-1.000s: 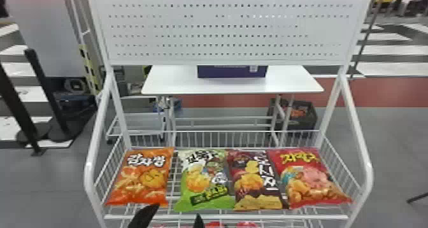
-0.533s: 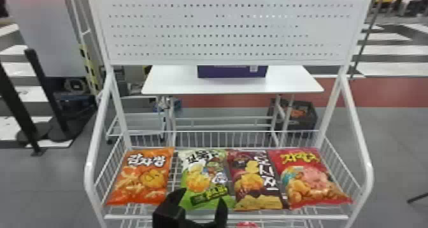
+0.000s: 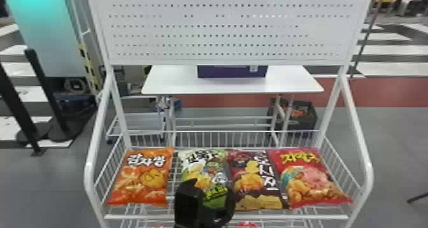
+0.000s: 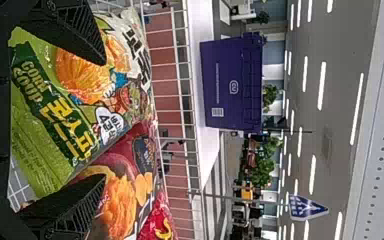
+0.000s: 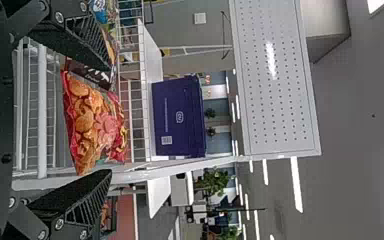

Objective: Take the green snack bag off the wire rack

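My left gripper [image 3: 210, 195] stands open over the lower part of the green snack bag [image 3: 203, 167], which lies second from the left on the wire rack [image 3: 318, 216]. Seen from the left wrist, the left gripper [image 4: 104, 119] has its two fingers spread, with the green snack bag [image 4: 47, 115] between and beyond them; whether they touch it I cannot tell. The lower finger there overlaps the dark red bag [image 4: 117, 200]. My right gripper [image 5: 111, 121] is open with its fingers wide apart, facing the rack's right side, where a red bag [image 5: 87, 125] lies beyond.
An orange bag [image 3: 143, 179] lies left of the green one; the dark red bag [image 3: 254, 179] and the red bag [image 3: 312, 182] lie to its right. White side rails [image 3: 360, 141] and a perforated panel [image 3: 223, 33] frame the rack. Behind stands a white table [image 3: 172, 84] with a purple box [image 3: 229, 72].
From the bottom edge of the head view, my left gripper has risen and moved right, now covering part of the green bag's lower end. The bags have not moved.
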